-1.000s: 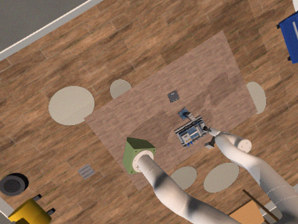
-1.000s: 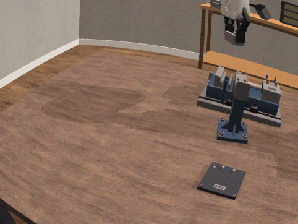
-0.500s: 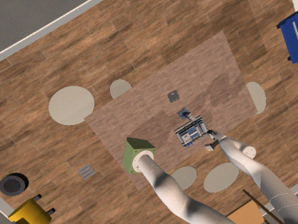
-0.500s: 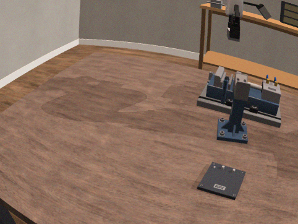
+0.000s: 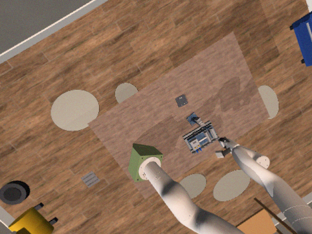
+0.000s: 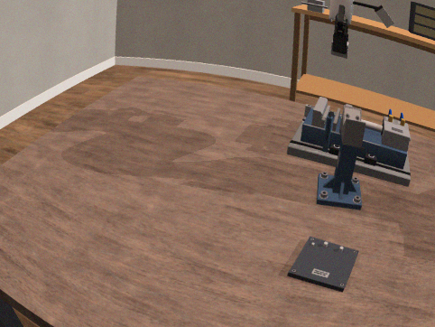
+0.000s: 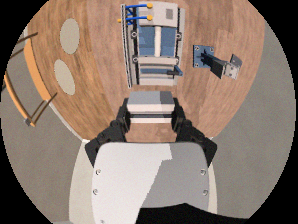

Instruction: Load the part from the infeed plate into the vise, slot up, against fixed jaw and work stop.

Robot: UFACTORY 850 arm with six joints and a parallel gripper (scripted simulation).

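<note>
Wood floor (image 6: 135, 190), grey walls (image 6: 203, 32), orange shelf (image 6: 361, 92)
</note>
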